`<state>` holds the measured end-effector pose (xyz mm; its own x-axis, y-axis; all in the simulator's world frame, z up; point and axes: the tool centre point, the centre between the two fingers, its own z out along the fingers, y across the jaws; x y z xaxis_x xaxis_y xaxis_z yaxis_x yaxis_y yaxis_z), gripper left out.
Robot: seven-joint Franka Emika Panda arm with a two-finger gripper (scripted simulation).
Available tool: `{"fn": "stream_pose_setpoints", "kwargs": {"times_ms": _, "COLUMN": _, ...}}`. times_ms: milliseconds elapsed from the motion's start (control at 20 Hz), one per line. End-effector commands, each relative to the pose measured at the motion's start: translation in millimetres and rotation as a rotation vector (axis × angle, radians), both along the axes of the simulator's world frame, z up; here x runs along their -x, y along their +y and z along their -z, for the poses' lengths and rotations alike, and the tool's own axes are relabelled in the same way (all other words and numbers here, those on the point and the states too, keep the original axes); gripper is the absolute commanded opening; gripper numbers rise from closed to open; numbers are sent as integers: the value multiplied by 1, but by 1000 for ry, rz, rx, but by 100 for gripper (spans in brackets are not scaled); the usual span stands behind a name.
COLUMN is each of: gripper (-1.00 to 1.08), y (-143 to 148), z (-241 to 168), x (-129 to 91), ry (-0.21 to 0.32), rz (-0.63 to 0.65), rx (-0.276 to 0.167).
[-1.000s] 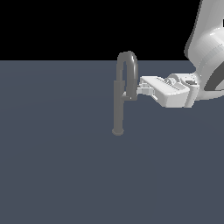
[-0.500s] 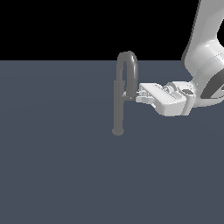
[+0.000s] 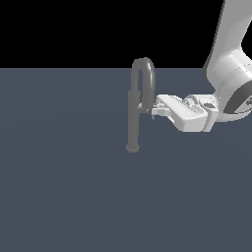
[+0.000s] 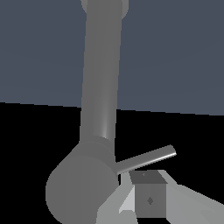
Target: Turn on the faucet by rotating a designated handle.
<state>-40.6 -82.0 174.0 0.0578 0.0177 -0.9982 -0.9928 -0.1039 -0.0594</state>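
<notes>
Grey faucet point(image 3: 133, 120) upright on the dark slate floor point(image 3: 64, 197), hooked arch on top, handle point(image 3: 146, 101) at the arch's short end, white gripper point(image 3: 153, 111) reaching in from the exterior view's right, fingertips at the handle (opening cannot be told).

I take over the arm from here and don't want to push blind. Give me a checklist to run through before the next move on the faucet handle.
1. Faucet upright on its foot: ok.
2. Gripper level with the handle: ok, its tip sits at the arch's short end in the exterior view.
3. Contact with the handle: cannot tell; the exterior view shows them meeting, but depth is unclear.
4. Jaws open or shut: cannot tell; only one finger pad shows in the wrist view.
5. Thin rod near the pad, clear of the fingers: cannot tell.
6. Handle already turned: cannot tell.
</notes>
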Motion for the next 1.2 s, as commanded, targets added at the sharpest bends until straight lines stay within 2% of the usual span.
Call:
{"fn": "stream_pose_setpoints", "kwargs": {"times_ms": 0, "gripper": -100, "y": 2, "z": 26, "x": -6, "ry": 24, "rz": 15, "rx": 13}}
{"fn": "stream_pose_setpoints", "kwargs": {"times_ms": 350, "gripper": -100, "y": 3, "z": 54, "x": -12, "ry": 54, "rz": 23, "rx": 17}}
{"fn": "stream_pose_setpoints", "kwargs": {"times_ms": 400, "gripper": -100, "y": -6, "z": 10, "x": -13, "ry": -2, "rz": 7, "rx": 2}}
{"fn": "stream_pose_setpoints", "kwargs": {"times_ms": 1150, "gripper": -100, "y": 5, "z": 59, "x": -40, "ry": 56, "rz": 23, "rx": 17}}
